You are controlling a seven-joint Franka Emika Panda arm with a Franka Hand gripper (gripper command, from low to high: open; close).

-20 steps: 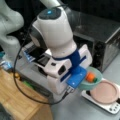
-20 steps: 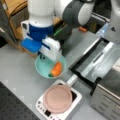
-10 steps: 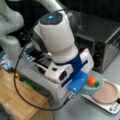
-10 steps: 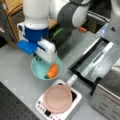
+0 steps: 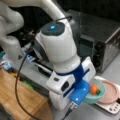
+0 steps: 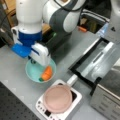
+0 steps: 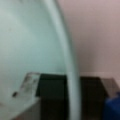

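In both front views a teal bowl [image 6: 33, 73] [image 5: 93, 99] is held up above the grey table with an orange carrot [image 6: 47, 73] [image 5: 94, 88] inside it. My gripper [image 6: 34, 61] reaches down onto the bowl's rim on a front view's left side, its fingertips hidden under the white and blue hand. In the wrist view the bowl's rim [image 7: 71, 62] runs top to bottom, with a dark finger [image 7: 51, 95] on each side of it, so the gripper looks shut on the rim. A pink plate [image 6: 58, 98] [image 5: 110, 91] lies beside the bowl.
The plate rests on a white scale-like base [image 6: 73, 98]. A dark oven [image 5: 100, 45] stands behind, with its open door and tray [image 6: 96, 58] right of the bowl. A wooden surface [image 5: 22, 98] lies at a front view's lower left.
The gripper and the bowl with the carrot have shifted together away from the plate. The plate and its base have stayed put.
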